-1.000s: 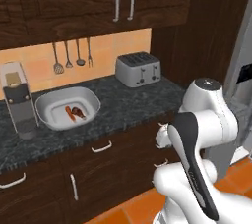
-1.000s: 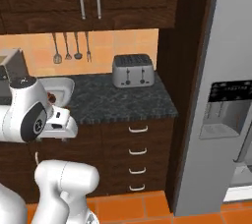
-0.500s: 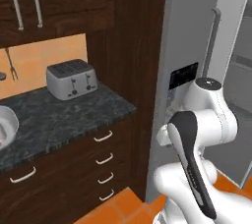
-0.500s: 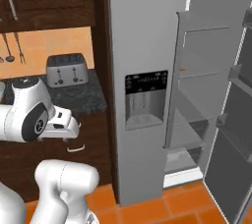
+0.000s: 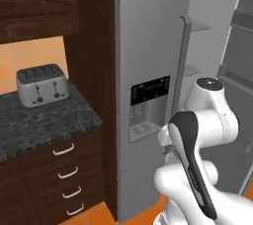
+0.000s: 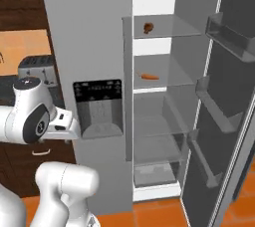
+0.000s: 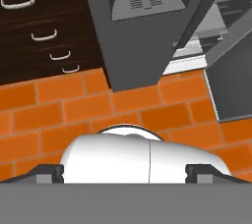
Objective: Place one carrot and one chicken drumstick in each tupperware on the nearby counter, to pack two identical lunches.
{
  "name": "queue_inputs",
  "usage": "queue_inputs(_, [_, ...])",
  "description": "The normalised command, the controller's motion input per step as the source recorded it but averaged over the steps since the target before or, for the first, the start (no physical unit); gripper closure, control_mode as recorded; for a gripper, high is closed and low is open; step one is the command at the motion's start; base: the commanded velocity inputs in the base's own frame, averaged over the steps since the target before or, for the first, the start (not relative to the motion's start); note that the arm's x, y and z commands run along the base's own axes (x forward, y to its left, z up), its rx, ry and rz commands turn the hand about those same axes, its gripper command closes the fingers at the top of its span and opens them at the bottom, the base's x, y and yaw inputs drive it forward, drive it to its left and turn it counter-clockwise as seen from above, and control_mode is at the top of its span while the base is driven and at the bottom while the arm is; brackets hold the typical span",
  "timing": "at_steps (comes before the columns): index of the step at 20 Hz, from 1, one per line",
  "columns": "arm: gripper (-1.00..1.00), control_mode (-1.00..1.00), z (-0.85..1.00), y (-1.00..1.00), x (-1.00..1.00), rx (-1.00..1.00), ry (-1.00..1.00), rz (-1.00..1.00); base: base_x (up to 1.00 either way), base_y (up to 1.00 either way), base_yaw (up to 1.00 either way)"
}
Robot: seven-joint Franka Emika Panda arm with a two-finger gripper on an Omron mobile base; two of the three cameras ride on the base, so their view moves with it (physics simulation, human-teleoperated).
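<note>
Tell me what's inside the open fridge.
In the fridge, a chicken drumstick lies on the top glass shelf and a carrot on the shelf below. The lower shelves look bare; the closed left door hides that side.

Setting: domestic kitchen, rendered. Evidence: tall grey fridge point(image 6: 89, 47) with dispenser panel point(image 6: 98, 107) and one door open point(image 6: 224, 111) on glass shelves; silver four-slot toaster point(image 5: 40, 85) on speckled dark stone worktop point(image 5: 44, 123); dark wood drawers point(image 5: 59, 169) with curved silver handles beneath; wood wall cabinet point(image 5: 34, 2) above; orange tile floor point(image 7: 54, 115).
</note>
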Motion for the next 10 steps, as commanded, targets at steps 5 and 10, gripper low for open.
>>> queue_inputs(5, [-1.0, 1.0, 0.0, 0.0, 0.0, 0.0, 0.0, 0.0, -0.07, -1.0, 0.3])
queue_inputs(10, [-1.0, 1.0, 0.0, 0.0, 0.0, 0.0, 0.0, 0.0, 0.24, -0.86, 0.32])
